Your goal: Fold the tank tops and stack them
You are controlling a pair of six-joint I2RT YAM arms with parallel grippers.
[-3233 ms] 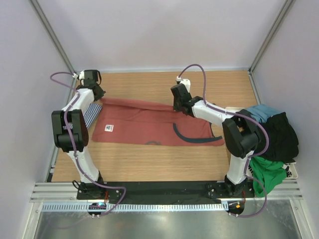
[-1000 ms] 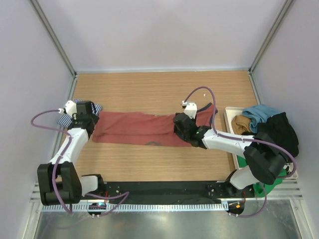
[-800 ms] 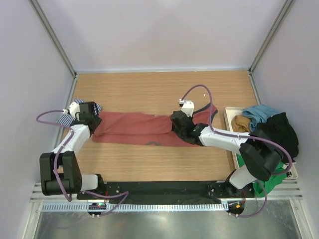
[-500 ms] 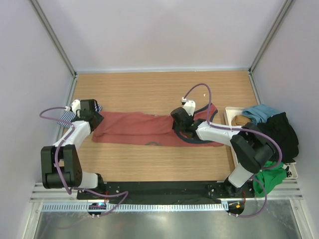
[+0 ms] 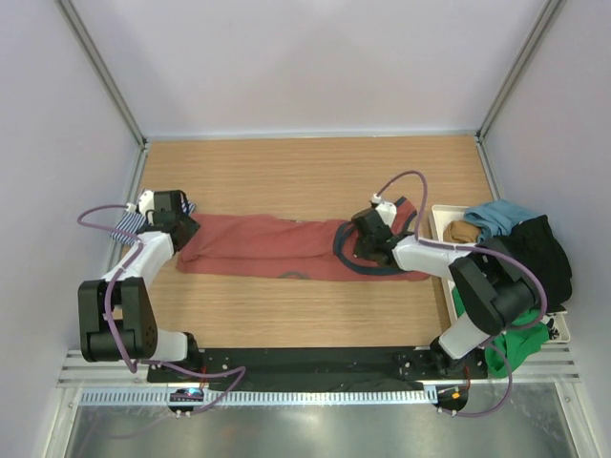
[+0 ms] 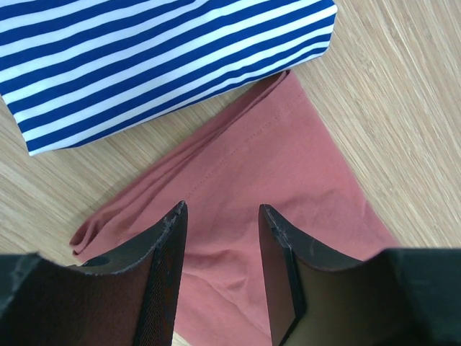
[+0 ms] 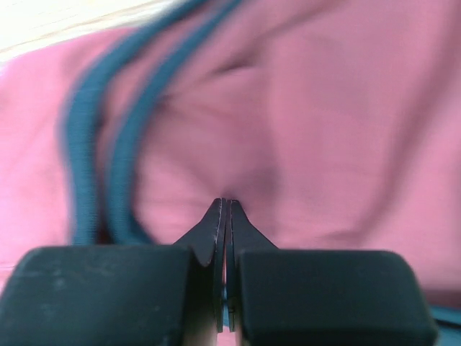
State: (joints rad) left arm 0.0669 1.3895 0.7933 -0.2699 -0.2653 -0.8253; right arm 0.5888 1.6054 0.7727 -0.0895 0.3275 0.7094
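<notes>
Rust-red tank top [image 5: 267, 250] was laid as a long folded band across the wooden surface [image 5: 286, 172], its left end just beside the striped tank top [image 6: 144, 65]. Over that end the left claw [image 6: 220, 245] was held released. Near the dark-trimmed right end, puckered cloth was pinched by the clenched right claw [image 7: 223, 213].

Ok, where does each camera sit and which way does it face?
Top external: above and behind the bases, facing down at the table; both arms show, left gripper and right gripper toward opposite ends of the rust-red tank top.
Left wrist: looks down past open fingers at that top's corner and the striped tank top.
Right wrist: close over the red cloth, shut fingers pinching it.
Shared: all three show the red top.
</notes>
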